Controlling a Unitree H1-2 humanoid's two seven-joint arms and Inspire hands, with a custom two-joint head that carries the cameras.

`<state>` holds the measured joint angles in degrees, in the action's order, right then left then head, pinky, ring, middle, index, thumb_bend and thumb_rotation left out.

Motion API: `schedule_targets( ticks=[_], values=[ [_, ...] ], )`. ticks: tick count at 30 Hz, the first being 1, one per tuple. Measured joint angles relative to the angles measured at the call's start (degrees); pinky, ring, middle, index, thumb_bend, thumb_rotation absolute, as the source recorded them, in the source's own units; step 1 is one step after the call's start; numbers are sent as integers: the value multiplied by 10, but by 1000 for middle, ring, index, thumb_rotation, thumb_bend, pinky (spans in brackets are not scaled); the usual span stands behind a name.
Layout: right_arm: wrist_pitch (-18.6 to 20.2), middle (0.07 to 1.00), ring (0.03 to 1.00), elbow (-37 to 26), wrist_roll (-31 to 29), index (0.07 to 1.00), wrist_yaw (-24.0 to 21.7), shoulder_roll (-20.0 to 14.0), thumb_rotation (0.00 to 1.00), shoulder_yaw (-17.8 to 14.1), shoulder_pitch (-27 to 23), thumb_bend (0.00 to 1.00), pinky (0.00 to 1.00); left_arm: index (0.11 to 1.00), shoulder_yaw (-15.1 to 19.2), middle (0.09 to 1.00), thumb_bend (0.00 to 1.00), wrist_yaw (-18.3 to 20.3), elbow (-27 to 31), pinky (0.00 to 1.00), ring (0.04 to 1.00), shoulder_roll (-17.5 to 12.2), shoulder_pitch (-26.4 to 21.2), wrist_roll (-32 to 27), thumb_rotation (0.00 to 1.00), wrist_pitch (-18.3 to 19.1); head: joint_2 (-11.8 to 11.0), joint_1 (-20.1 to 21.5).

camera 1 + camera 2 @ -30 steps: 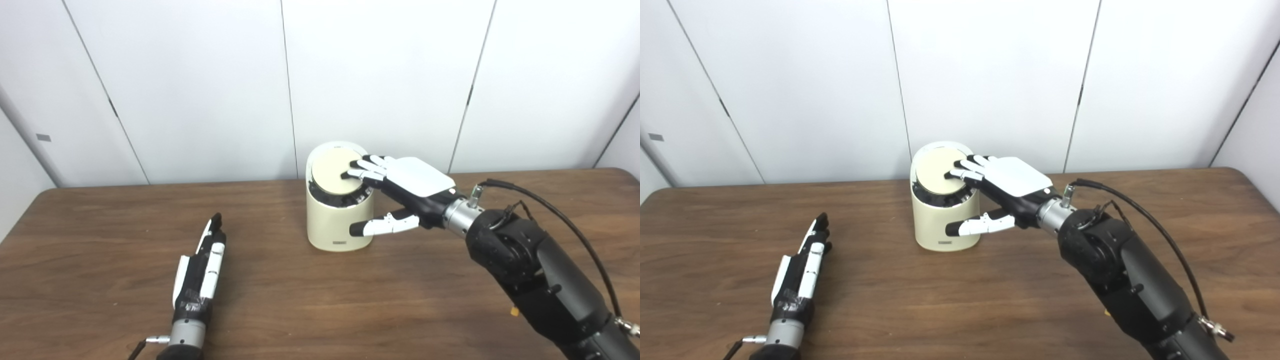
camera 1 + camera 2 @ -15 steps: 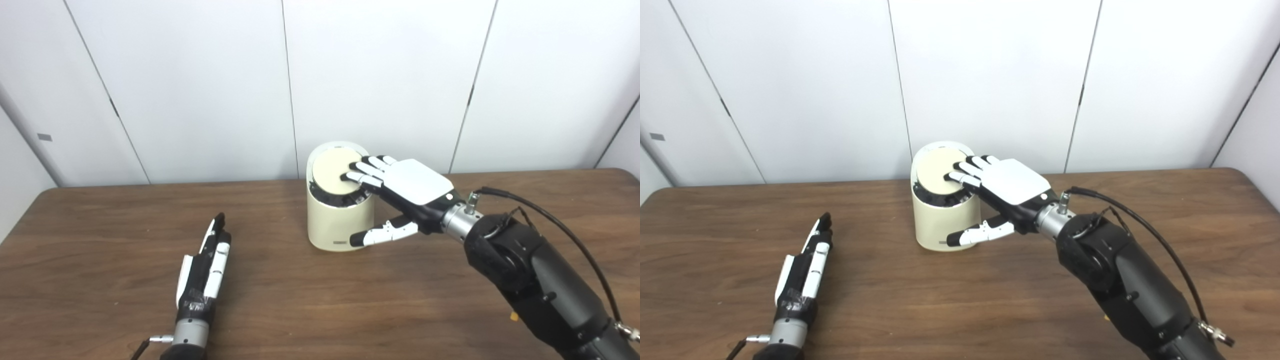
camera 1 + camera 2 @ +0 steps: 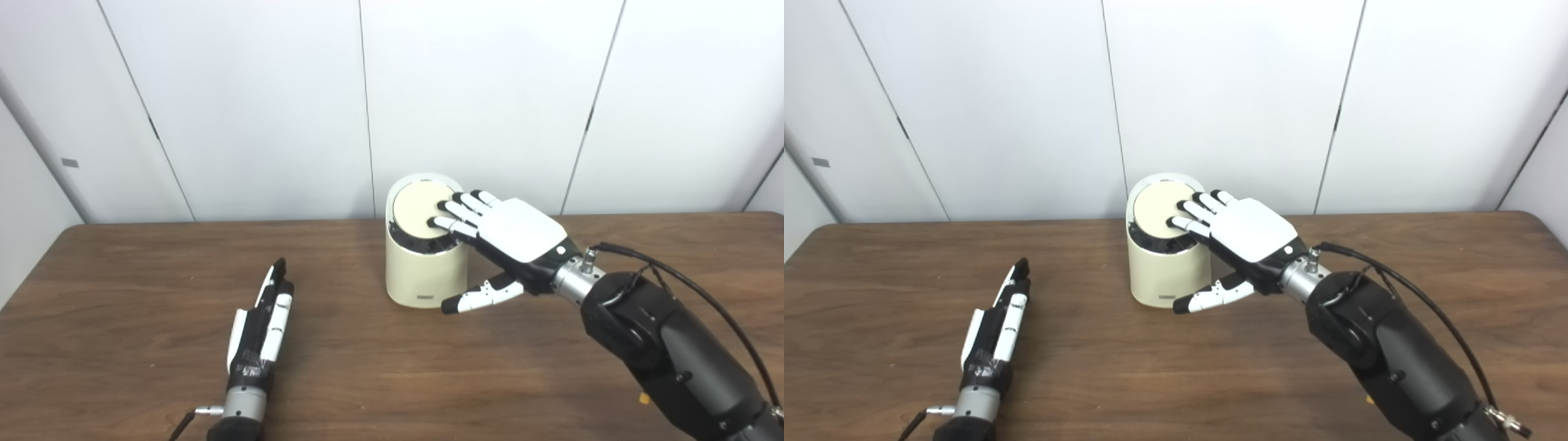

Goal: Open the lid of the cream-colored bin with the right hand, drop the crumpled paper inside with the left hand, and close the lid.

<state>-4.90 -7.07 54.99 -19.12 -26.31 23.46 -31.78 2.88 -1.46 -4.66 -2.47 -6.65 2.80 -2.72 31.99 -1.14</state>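
The cream-colored bin (image 3: 425,278) stands at the middle of the wooden table (image 3: 380,373). Its round lid (image 3: 415,202) faces me at a slant, with a dark band under its front edge. My right hand (image 3: 514,236) is open, its fingertips (image 3: 450,215) resting on the lid's right part, its thumb hanging low beside the bin's right base. My left hand (image 3: 263,321) is held edge-on above the table to the bin's front left, fingers straight, holding nothing. No crumpled paper is in view.
White wall panels (image 3: 245,104) stand right behind the table's far edge, close behind the bin. My right forearm (image 3: 661,343) with its black cable crosses the table's right front part.
The camera has shifted, so the whole scene sits a little further right. My right hand's thumb has dropped lower beside the bin; its fingertips stay on the lid. The left hand has not moved.
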Motion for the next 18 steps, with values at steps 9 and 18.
schedule_targets(
  ticks=[9, 18],
  values=[
    [-1, 982, 1000, 0, 0, 874, 1, 0, 1000, 0, 1, 630, 1000, 1000, 0, 1000, 508, -1, 1, 1000, 1000, 1, 0, -4, 878, 0, 4, -2],
    [3, 996, 1000, -1, -8, 802, -6, 4, 1000, -5, 2, 624, 1000, 1000, 0, 1000, 523, -5, 5, 1000, 1000, 5, 2, -3, 899, 6, 10, -4]
  ],
)
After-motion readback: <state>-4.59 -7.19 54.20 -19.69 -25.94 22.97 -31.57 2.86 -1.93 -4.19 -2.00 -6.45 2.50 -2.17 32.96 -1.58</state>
